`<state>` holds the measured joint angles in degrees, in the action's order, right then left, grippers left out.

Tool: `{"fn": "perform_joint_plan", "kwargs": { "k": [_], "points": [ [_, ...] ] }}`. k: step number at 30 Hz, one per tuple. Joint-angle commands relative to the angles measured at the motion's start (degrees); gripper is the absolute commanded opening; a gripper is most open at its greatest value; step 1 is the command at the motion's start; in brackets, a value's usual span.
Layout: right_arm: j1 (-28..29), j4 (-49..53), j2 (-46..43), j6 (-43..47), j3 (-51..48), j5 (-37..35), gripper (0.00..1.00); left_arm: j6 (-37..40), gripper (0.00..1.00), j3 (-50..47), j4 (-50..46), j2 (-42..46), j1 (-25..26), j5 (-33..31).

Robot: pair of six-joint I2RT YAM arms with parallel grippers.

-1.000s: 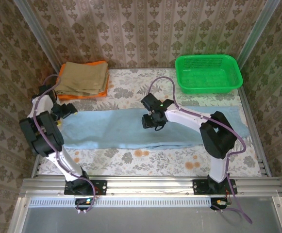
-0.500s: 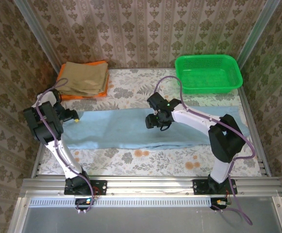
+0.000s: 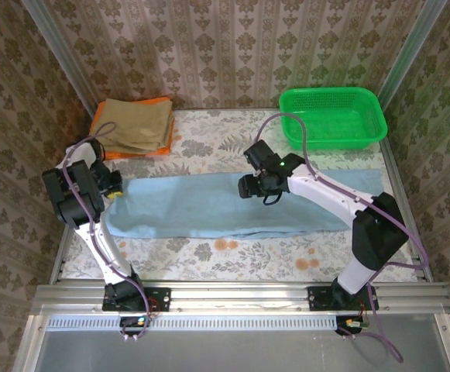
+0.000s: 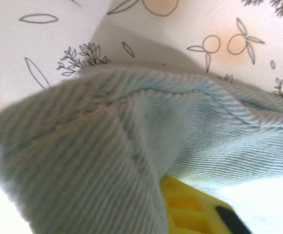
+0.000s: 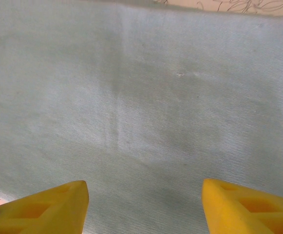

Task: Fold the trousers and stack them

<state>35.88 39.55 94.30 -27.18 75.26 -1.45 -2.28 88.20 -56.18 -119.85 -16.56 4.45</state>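
Observation:
The light blue trousers (image 3: 186,205) lie flat in a long strip across the table, from the left side to the right edge. My left gripper (image 3: 110,188) is shut on the trousers' left end. In the left wrist view the bunched blue fabric (image 4: 92,146) drapes over one yellow finger (image 4: 192,207). My right gripper (image 3: 249,186) hovers over the middle of the trousers near their far edge. It is open, with its yellow fingertips wide apart above smooth blue cloth (image 5: 146,107) and nothing between them (image 5: 143,209).
A green plastic basket (image 3: 331,116) stands at the back right. Folded tan trousers (image 3: 135,124) rest on an orange cloth (image 3: 132,153) at the back left. The flowered tablecloth (image 3: 232,252) shows bare in front of the trousers. Patterned walls close in on three sides.
My left gripper moved in onto the trousers' left end and shut on it, so the end has bunched slightly. My right gripper drifted right and toward the far edge.

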Motion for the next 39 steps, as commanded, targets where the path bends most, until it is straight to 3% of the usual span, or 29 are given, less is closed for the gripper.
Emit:
{"fn": "perform_joint_plan", "kwargs": {
  "k": [1,3,8,13,21,28,33,39],
  "points": [
    [-0.5,1.5,-1.4,0.6,-0.9,-2.5,0.64,-0.7,0.0,-2.1,-3.8,-2.5,0.5,-3.6],
    [-1.1,0.6,-1.7,0.2,-2.9,-2.2,0.63,-2.2,0.0,-2.2,-5.3,-1.3,0.6,-2.3],
    [-4.1,-1.6,-4.4,-0.4,-8.0,-2.1,0.62,-7.6,0.0,-7.0,-5.1,9.4,1.7,7.9],
    [-7.2,-3.6,-8.3,-0.4,-12.8,-2.3,0.62,-12.6,0.0,-16.1,-2.3,23.4,2.1,22.7],
    [-8.8,-6.6,-9.7,-1.0,-19.4,-2.1,0.62,-19.4,0.0,-14.7,-2.4,32.5,2.9,36.3],
    [-9.4,-8.4,-11.8,-1.2,-22.7,-1.9,0.62,-38.2,0.0,-16.0,8.7,37.6,17.6,38.1],
    [-11.1,-10.6,-11.9,-1.0,-24.4,-1.3,0.62,-50.8,0.0,-20.0,17.8,40.6,26.9,32.8],
    [-13.1,-11.8,-11.8,-0.1,-25.3,-0.2,0.62,-60.9,0.0,-18.8,25.5,39.2,34.5,25.6]
  ]
}}
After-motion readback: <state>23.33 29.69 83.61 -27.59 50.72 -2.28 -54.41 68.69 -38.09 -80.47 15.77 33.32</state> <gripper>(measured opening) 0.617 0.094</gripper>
